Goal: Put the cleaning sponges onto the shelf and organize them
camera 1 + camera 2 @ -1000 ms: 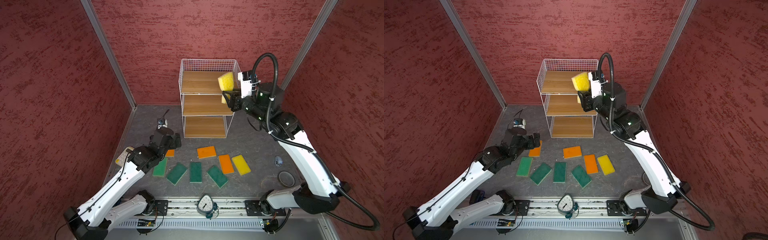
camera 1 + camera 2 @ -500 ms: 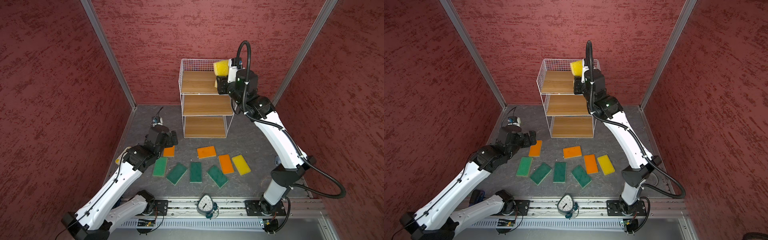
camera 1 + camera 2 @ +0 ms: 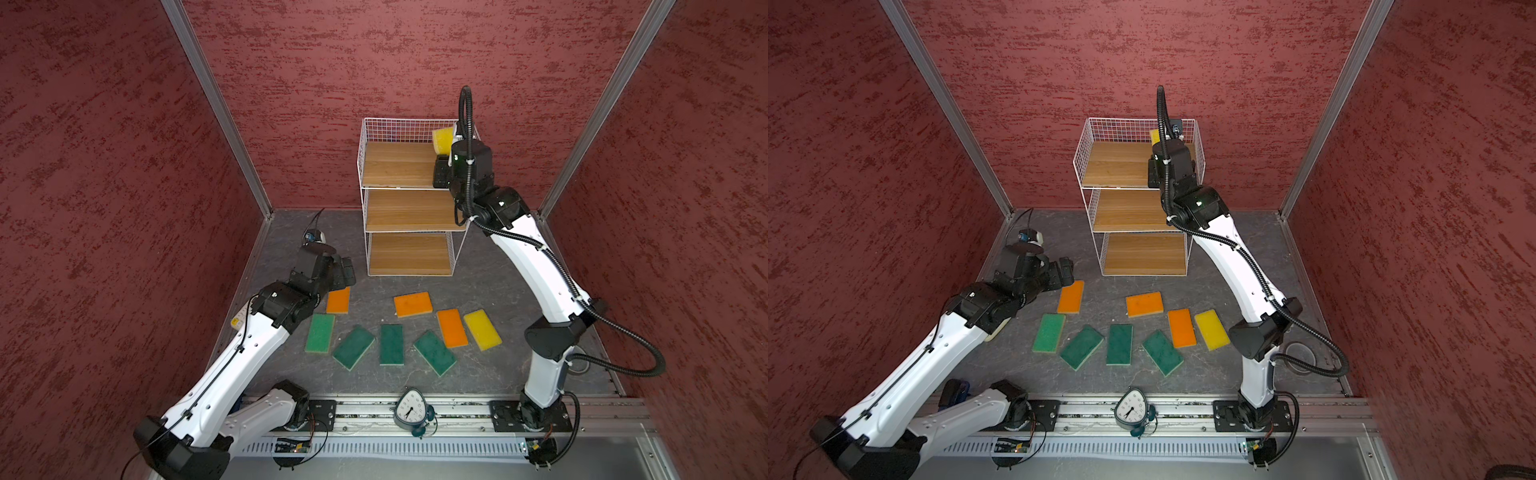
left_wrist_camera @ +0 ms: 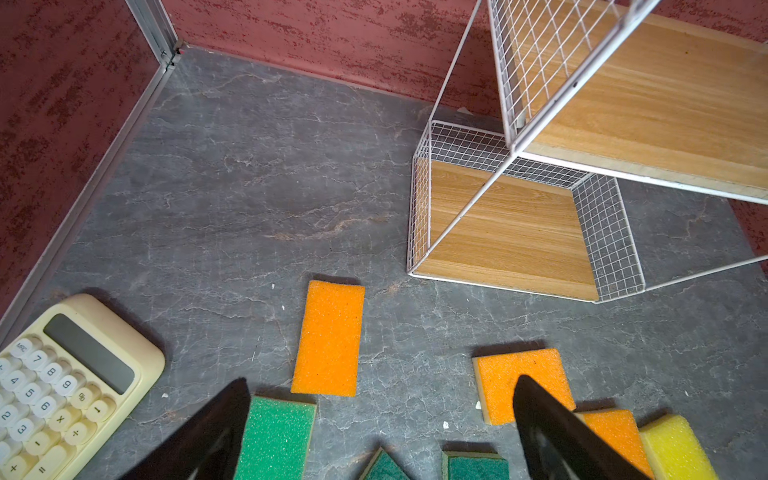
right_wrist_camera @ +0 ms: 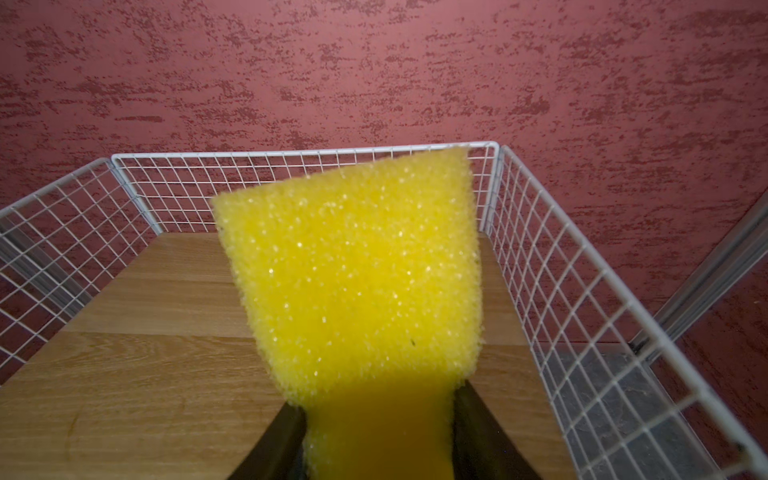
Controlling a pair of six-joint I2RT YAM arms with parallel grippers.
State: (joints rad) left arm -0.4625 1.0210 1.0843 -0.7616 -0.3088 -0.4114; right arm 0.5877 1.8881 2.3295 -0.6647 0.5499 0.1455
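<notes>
Gripping a yellow sponge [image 5: 353, 270] by its end, the right gripper [image 5: 378, 419] held it over the top board of the shelf [image 3: 399, 124], upper centre in a top view, likely to lay it flat. The left gripper [image 4: 382, 386] gaped empty above eight loose sponges [image 3: 412, 304], lower centre.

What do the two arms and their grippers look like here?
The left arm and right arm have white links with black joint housings. A ribbed black hose loops along the right arm; a thin black cable runs along the left arm. The left gripper and right gripper have flat black fingers.
</notes>
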